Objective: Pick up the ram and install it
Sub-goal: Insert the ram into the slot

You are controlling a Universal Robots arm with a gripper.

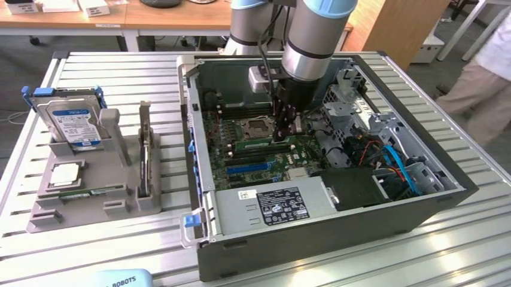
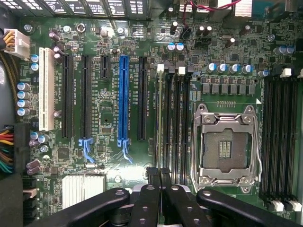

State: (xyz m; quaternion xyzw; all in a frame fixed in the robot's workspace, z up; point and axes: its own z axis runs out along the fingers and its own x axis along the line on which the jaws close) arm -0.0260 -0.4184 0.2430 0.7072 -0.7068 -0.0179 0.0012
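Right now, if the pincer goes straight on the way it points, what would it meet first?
Probably the long black memory slots on the green motherboard, beside the silver processor socket, though depth is unclear.

Premises: a robotics laboratory or test workshop set within an office-type room. Evidence: an industrial robot arm standing over a slatted aluminium work table; an opened desktop computer case with its motherboard exposed; a grey parts fixture holding loose components; wooden desks on a grey floor behind; a person standing at the exterior view's right.
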